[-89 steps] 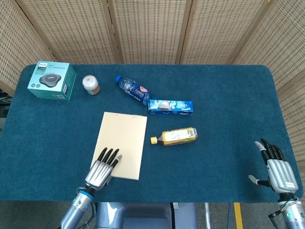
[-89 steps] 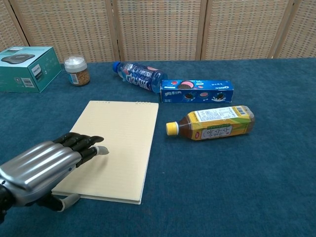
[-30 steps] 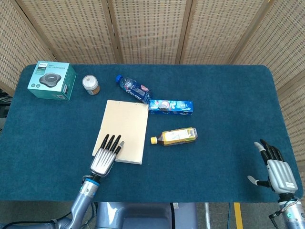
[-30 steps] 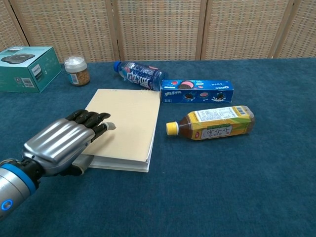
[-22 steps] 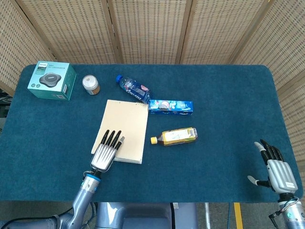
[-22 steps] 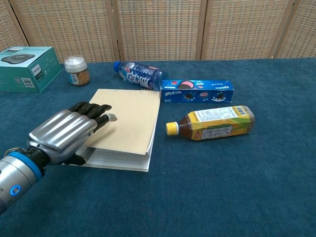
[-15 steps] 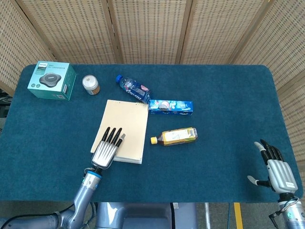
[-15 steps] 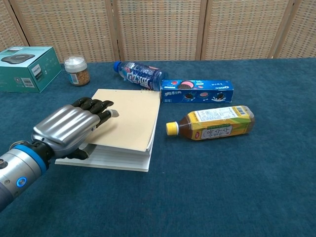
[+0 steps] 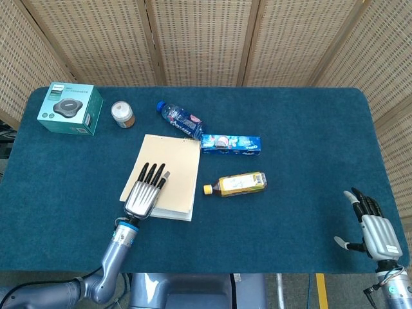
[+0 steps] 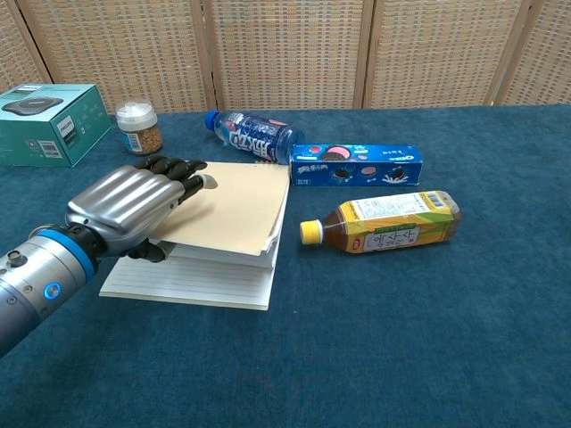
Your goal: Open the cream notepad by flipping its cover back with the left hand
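The left hand (image 10: 134,207) lies palm-down on the lifted cover (image 10: 234,209) of the cream notepad (image 10: 201,267), its dark fingers (image 10: 178,169) stretched toward the bound top edge and the thumb tucked under the cover's near edge, so it grips that cover between thumb and palm; the right hand (image 9: 375,228) hovers above the table's near right corner, fingers apart, holding nothing.

The notepad sits left of centre on the blue tablecloth (image 10: 428,321), near the front, its top edge just beside the water bottle (image 10: 251,135). By my reading the flip is partly done: the near edge of the cover, with what looks like a few sheets under it, stands off the ruled page (image 10: 192,283) below, but it is tilted only low and has not gone past upright; what is left is to carry it over the top binding and lay it flat behind.

The cover is thin, matte card that bows slightly; the pages are white and lined; the cloth is a felt-like pile. Beyond lie a glossy blue Oreo box (image 10: 357,165), a tea bottle (image 10: 384,223) on its side with a yellow cap, a small white-lidded jar (image 10: 137,128), a teal carton (image 10: 46,123), and a woven cane screen (image 10: 285,53) behind.
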`<state>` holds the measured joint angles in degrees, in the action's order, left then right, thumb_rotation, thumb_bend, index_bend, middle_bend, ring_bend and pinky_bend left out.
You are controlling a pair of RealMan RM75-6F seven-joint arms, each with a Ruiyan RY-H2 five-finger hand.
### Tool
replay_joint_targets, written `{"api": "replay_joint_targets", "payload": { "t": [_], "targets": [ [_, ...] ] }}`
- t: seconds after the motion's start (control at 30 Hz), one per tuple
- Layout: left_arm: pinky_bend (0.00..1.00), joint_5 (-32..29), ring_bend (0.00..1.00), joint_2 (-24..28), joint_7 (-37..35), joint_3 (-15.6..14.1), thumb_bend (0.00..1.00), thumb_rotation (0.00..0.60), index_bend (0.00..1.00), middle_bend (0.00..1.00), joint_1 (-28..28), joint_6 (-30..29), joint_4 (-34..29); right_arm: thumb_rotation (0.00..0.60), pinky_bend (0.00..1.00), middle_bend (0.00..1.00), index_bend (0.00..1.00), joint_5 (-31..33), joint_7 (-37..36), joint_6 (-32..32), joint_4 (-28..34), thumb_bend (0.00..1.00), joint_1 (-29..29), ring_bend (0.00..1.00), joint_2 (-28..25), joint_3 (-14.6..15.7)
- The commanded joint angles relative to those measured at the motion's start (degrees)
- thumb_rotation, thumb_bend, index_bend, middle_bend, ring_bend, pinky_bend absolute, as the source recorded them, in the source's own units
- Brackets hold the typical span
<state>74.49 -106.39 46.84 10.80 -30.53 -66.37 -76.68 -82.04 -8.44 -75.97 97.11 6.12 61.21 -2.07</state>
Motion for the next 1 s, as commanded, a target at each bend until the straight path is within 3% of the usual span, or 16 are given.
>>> {"api": "replay_joint_targets", "payload": {
  "t": [0.03, 0.2, 0.4, 0.6, 0.77, 0.87, 1.0],
  "targets": [
    [0.0, -0.3, 0.0, 0.1, -0.5, 0.3, 0.59, 0.6, 0.0, 0.0, -0.4, -0.2, 0.1, 0.6, 0.0, 0.0, 0.02, -0.1, -0.1, 0.0, 0.0, 0.05, 0.0, 0.0, 0.0, 0.0],
    [0.0, -0.1, 0.0, 0.2, -1.4, 0.6, 0.6, 0.6, 0.02, 0.0, -1.1, -0.9, 0.9, 0.6, 0.0, 0.0, 0.02, -0.1, -0.4, -0.1, -0.1, 0.05, 0.0, 0.0, 0.0, 0.0],
    [0.0, 0.5, 0.0, 0.5, -2.4, 1.1, 0.61, 0.6, 0.16, 0.0, -1.9, -2.0, 1.5, 0.6, 0.0, 0.0, 0.02, -0.3, -0.8, -0.1, -0.2, 0.05, 0.0, 0.0, 0.1, 0.0],
    [0.0, 0.8, 0.0, 0.9, -2.7, 1.8, 0.62, 0.6, 0.35, 0.0, -2.8, -3.1, 2.2, 0.6, 0.0, 0.0, 0.02, -0.3, -1.2, -0.1, -0.3, 0.05, 0.0, 0.0, 0.1, 0.0],
    [0.0, 1.1, 0.0, 0.9, -3.5, 2.4, 0.64, 0.6, 0.63, 0.0, -3.2, -4.1, 3.3, 0.6, 0.0, 0.0, 0.02, -0.3, -1.4, -0.1, -0.3, 0.05, 0.1, 0.0, 0.1, 0.0],
    [0.0, 1.8, 0.0, 0.9, -4.4, 2.3, 0.64, 0.6, 0.72, 0.0, -3.3, -5.1, 3.8, 0.6, 0.0, 0.0, 0.02, -0.3, -1.5, 0.0, -0.4, 0.05, 0.1, 0.0, 0.1, 0.0],
    [0.0, 2.0, 0.0, 1.7, -4.1, 1.8, 0.65, 0.6, 0.76, 0.0, -3.2, -5.7, 3.4, 0.6, 0.0, 0.0, 0.02, -0.3, -1.7, 0.0, -0.4, 0.05, 0.1, 0.0, 0.1, 0.0]
  ]
}}
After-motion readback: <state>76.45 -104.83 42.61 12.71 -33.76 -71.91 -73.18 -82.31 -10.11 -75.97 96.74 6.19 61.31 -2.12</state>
